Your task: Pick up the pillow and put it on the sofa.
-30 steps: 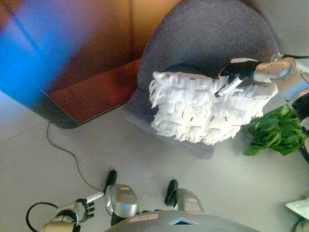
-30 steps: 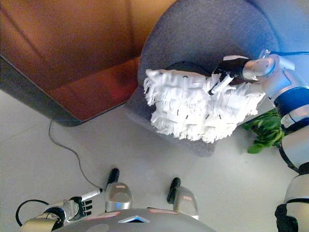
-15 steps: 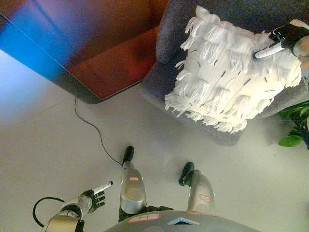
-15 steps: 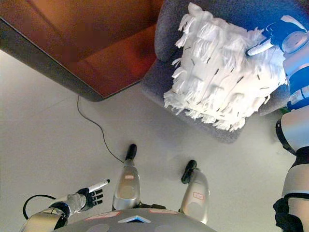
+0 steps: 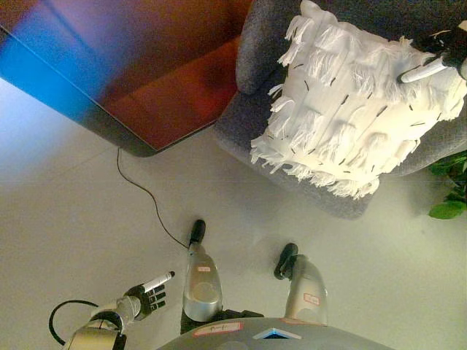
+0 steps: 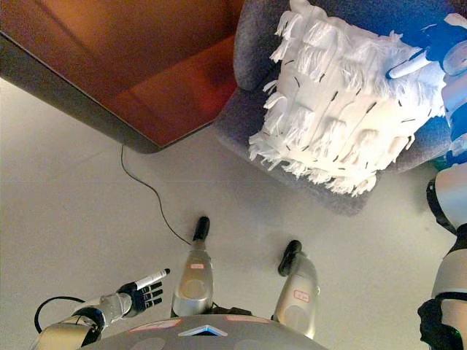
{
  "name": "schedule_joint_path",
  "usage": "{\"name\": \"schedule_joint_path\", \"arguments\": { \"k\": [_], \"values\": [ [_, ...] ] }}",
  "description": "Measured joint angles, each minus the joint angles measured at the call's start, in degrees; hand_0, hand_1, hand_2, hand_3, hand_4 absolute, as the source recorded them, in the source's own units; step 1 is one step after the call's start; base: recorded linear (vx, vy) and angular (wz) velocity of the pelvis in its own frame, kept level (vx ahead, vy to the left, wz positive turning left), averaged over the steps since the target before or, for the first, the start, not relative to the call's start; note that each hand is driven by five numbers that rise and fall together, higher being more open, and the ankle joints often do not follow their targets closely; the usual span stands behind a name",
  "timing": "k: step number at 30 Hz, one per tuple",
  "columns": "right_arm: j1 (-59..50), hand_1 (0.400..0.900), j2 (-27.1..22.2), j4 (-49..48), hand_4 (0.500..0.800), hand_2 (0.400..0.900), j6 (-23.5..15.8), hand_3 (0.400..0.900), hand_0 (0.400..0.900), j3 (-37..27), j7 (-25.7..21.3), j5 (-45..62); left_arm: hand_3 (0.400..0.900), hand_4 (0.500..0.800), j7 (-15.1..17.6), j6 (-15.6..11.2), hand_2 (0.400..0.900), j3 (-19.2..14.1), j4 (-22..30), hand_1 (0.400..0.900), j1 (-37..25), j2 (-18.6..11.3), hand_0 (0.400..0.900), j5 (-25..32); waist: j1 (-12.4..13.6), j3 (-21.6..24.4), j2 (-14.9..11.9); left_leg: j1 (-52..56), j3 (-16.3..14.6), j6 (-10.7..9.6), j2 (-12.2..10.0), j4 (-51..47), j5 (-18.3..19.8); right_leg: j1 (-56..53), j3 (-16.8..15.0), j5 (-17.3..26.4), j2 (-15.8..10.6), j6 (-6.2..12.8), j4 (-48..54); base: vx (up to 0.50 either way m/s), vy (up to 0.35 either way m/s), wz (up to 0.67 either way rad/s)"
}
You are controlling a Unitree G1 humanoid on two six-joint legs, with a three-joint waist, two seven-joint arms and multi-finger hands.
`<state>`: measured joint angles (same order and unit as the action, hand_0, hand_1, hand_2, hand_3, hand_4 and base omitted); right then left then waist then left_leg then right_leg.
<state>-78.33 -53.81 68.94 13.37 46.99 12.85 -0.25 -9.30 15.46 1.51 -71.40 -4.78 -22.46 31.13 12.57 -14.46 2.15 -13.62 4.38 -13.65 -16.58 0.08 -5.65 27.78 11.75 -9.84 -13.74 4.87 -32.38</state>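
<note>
Best to just uncurl and lift straight off so nothing snags in the fringe. Right hand (image 5: 446,60), upper right of frame, curled onto the pillow's top corner, one white-tipped finger lying straight across it. Pillow (image 5: 357,117) sitting on the sofa (image 5: 255,109) seat, propped against the back. Left hand (image 5: 146,295), lower left, loose, holding nothing. Plant (image 5: 451,191) at right edge.

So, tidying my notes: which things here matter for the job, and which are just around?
Part of the job:
pillow
sofa
right hand on the pillow

Just around:
left hand, idle
wooden cabinet
plant
</note>
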Motion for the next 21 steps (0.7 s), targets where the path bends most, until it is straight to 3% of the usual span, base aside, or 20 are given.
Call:
{"name": "schedule_joint_path", "arguments": {
  "k": [3,8,18,21],
  "values": [
    [0.03,0.900,-0.76,-0.23,0.800,0.900,0.73,0.900,0.900,-0.62,0.11,-0.05,0.900,0.800,-0.16,-0.15,0.900,-0.66,0.03,0.900,0.49,-0.10,0.900,-0.04,-1.30,0.06,0.09,2.01,-0.84,-0.44,-0.01,-0.82,-0.26,-1.85,-0.05,0.34,0.12,0.51,1.31,0.07,0.055,-0.21],
    [3.61,0.900,-5.67,-0.26,0.800,0.900,-0.63,0.900,0.900,-5.76,0.54,-0.24,0.900,0.800,-1.52,0.59,0.900,-0.73,0.30,0.900,0.66,-0.65,0.900,-1.98,-3.29,0.38,0.20,6.80,-5.00,-0.36,0.02,-1.85,-0.21,-7.37,-0.73,2.27,0.73,1.79,6.55,0.10,0.042,-0.26],
    [18.02,0.900,-11.02,0.75,0.800,0.900,-3.11,0.900,0.900,-14.35,3.64,-2.66,0.900,0.800,-2.66,3.60,0.900,-0.78,-0.69,0.900,0.76,-3.89,0.900,-5.73,-7.94,8.65,-0.14,15.36,-11.32,1.40,0.54,-4.10,1.46,-16.98,-3.37,7.27,2.34,3.85,18.75,0.06,0.017,-0.20],
    [27.72,0.900,-11.75,-0.91,0.800,0.900,-3.81,0.900,0.900,-21.92,4.22,-1.88,0.900,0.800,-2.63,3.57,0.900,-0.74,-0.71,0.900,0.78,-3.90,0.900,-6.35,-9.26,10.84,-0.73,16.56,-11.77,1.35,0.67,-4.18,1.92,-19.18,-3.54,8.74,2.55,4.18,21.78,-0.08,0.065,-0.09]
  ]
}}
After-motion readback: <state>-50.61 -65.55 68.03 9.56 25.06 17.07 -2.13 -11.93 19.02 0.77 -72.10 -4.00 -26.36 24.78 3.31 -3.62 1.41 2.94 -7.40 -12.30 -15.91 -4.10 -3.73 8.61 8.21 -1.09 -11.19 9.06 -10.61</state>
